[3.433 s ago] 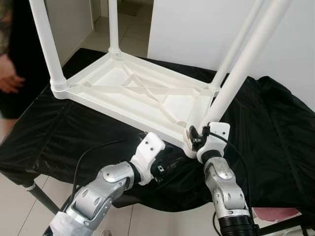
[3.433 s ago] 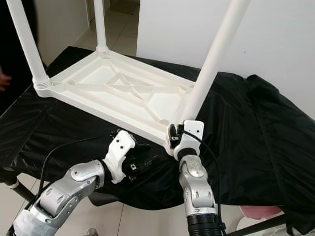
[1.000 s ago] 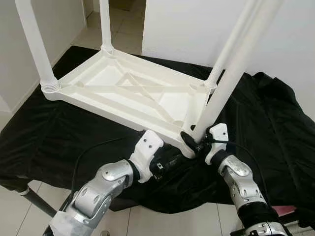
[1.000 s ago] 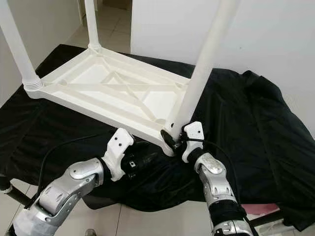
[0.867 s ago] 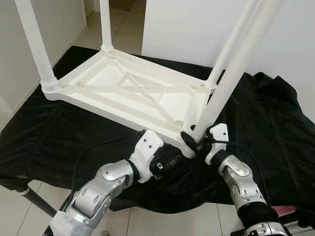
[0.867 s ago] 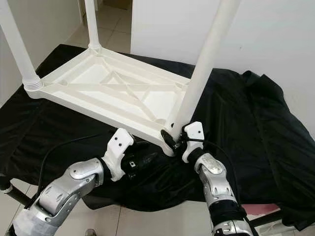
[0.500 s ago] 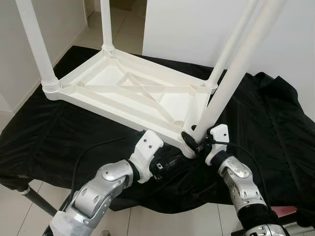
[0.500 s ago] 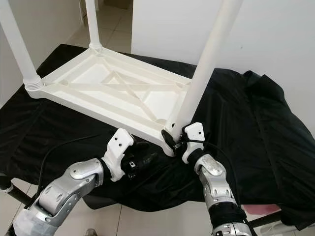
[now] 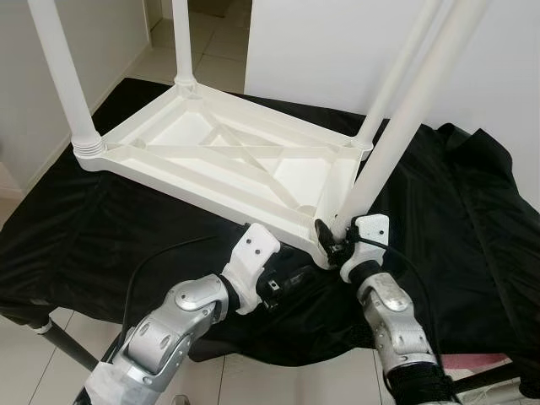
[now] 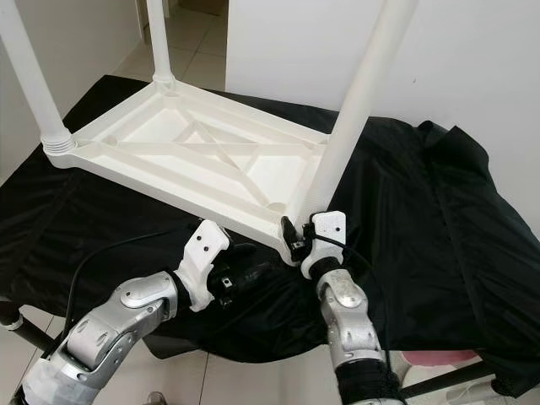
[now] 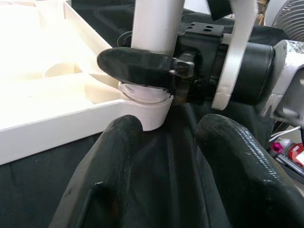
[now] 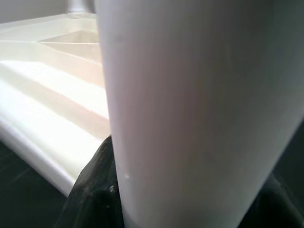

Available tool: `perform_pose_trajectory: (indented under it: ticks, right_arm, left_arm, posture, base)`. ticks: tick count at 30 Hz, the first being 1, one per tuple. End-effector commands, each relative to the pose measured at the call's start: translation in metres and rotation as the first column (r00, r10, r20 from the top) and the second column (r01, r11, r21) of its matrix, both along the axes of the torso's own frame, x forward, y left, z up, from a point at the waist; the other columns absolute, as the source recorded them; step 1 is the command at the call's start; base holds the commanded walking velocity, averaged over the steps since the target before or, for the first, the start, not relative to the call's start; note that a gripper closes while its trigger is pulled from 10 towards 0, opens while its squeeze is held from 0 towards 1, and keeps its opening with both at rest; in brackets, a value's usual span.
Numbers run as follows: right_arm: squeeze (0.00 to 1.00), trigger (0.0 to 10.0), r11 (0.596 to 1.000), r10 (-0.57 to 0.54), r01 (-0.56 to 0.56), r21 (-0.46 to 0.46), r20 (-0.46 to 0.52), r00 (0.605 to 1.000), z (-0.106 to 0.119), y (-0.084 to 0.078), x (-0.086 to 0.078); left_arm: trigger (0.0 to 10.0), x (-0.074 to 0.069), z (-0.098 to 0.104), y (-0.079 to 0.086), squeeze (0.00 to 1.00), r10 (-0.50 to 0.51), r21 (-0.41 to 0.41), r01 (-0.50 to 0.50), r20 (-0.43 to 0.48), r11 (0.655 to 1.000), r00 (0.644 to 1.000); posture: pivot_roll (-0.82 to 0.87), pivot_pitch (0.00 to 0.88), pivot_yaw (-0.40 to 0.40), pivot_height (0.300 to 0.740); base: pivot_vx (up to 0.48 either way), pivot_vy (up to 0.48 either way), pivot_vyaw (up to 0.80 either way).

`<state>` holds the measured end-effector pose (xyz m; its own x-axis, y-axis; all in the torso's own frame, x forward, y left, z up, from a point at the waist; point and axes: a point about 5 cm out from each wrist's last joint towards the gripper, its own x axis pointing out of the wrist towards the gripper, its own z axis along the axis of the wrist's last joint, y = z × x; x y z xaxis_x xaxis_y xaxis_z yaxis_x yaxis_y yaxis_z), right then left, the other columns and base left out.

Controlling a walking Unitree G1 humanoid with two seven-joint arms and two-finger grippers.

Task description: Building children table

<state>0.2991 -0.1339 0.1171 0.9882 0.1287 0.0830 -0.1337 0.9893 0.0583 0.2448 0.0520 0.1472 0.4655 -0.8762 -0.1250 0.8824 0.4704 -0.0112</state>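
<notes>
An upturned white plastic children's table top (image 9: 228,164) lies on a black cloth (image 9: 472,219) draped over a stand, with white tubular legs rising from its corners. At the near right corner, the right gripper (image 9: 332,239) clamps the base of the nearest white tubular leg (image 9: 396,126), its silver forearm reaching up from below. The left gripper (image 9: 291,278) rests low on the cloth beside that corner, fingers (image 11: 114,156) parted and empty.
</notes>
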Motion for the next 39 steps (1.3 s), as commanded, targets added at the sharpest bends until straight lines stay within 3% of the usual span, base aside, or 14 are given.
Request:
perform_pose_trajectory:
  ticks: [1, 9, 20, 21, 24, 35, 36, 37, 39]
  right_arm:
    - [0.0, 10.0, 0.994, -0.106, 0.106, 0.011, -0.012, 0.994, 0.002, -0.004, 0.0]
    - [0.0, 10.0, 0.979, -0.205, 0.205, 0.005, -0.04, 0.978, 0.004, 0.001, 0.003]
    - [0.0, 10.0, 0.979, -0.205, 0.204, -0.029, -0.034, 0.978, 0.006, 0.002, 0.003]
    - [0.96, 10.0, 0.979, -0.202, 0.201, -0.025, -0.034, 0.979, 0.006, 0.002, 0.003]
    - [1.0, 10.0, 0.98, -0.196, 0.196, -0.022, -0.028, 0.98, 0.008, 0.004, 0.003]
    - [1.0, 10.0, 0.985, -0.166, 0.166, -0.043, 0.011, 0.986, 0.01, 0.0, -0.001]
    - [0.94, 10.0, 0.988, -0.145, 0.146, -0.048, 0.019, 0.989, 0.009, -0.002, -0.003]
    - [0.0, 10.0, 0.993, -0.111, 0.112, -0.047, 0.022, 0.994, 0.008, -0.005, -0.005]
    - [0.0, 10.0, 0.996, -0.075, 0.075, -0.042, 0.022, 0.997, 0.007, -0.007, -0.006]
  left_arm:
    - [10.0, -0.005, -0.003, -0.004, 0.0, -0.062, 0.004, 0.062, -0.016, 0.998, 0.998]
    - [10.0, -0.005, -0.003, -0.005, 0.0, -0.065, 0.003, 0.065, -0.019, 0.998, 0.998]
    - [10.0, -0.005, -0.005, -0.006, 0.0, -0.066, 0.004, 0.066, -0.019, 0.998, 0.998]
    - [10.0, -0.005, -0.005, -0.006, 0.0, -0.065, 0.004, 0.065, -0.018, 0.998, 0.998]
    - [10.0, -0.005, -0.005, -0.006, 0.0, -0.066, 0.004, 0.066, -0.017, 0.998, 0.998]
    - [10.0, -0.005, -0.007, -0.004, 0.0, -0.075, 0.021, 0.075, -0.015, 0.997, 0.997]
    - [10.0, -0.004, -0.006, -0.002, 0.0, -0.075, 0.028, 0.075, -0.01, 0.997, 0.997]
    - [10.0, 0.0, -0.005, 0.001, 0.0, -0.062, 0.04, 0.062, 0.002, 0.997, 0.998]
    - [10.0, 0.005, -0.004, 0.005, 0.0, -0.042, 0.05, 0.041, 0.014, 0.998, 0.999]
  posture:
    - [0.06, 0.045, -0.124, 0.74]
    - [0.07, 0.033, -0.133, 0.74]
    - [0.07, 0.025, -0.139, 0.74]
    - [0.07, 0.022, -0.139, 0.74]
    - [0.07, 0.018, -0.139, 0.74]
    - [0.07, 0.004, -0.129, 0.74]
    - [0.06, 0.001, -0.123, 0.74]
    - [0.06, 0.0, -0.119, 0.74]
    - [0.06, 0.0, -0.116, 0.74]
  base:
    - [0.0, 0.0, 0.0]
    - [0.0, 0.0, 0.0]
    - [0.0, 0.0, 0.0]
    - [0.0, 0.0, 0.0]
    - [0.0, 0.0, 0.0]
    - [0.0, 0.0, 0.0]
    - [0.0, 0.0, 0.0]
    - [0.0, 0.0, 0.0]
    - [0.0, 0.0, 0.0]
